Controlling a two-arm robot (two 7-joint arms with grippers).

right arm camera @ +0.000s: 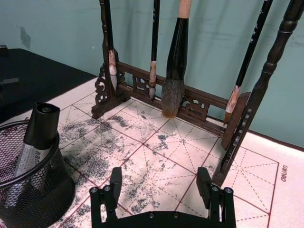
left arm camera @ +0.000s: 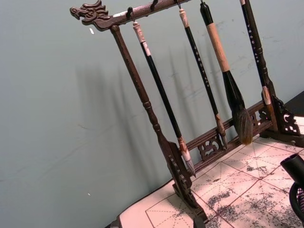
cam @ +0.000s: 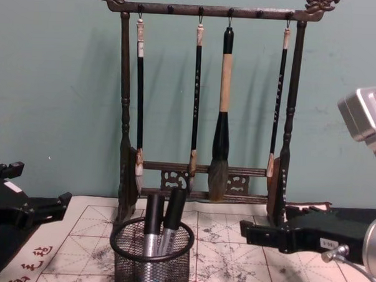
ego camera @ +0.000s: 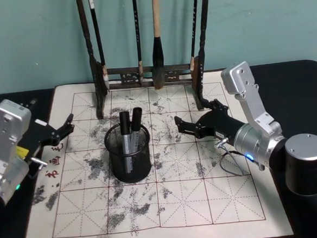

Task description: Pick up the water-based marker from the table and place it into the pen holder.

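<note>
Two black-capped grey markers (ego camera: 131, 133) stood inside the small black wire-mesh pen holder (ego camera: 130, 163) on the inky grid mat (ego camera: 207, 197). The right gripper (ego camera: 193, 124) hovered just beside the cup, fingers apart and empty. The left gripper (ego camera: 66, 127) waited at the mat's left edge, also spread open.

The silver right arm reached in from the right, its black two-fingered right gripper (ego camera: 189, 125) hanging with fingers spread and nothing between them. The silver left arm sat at the left edge, its black left gripper (ego camera: 66, 128) likewise spread and empty.
</note>
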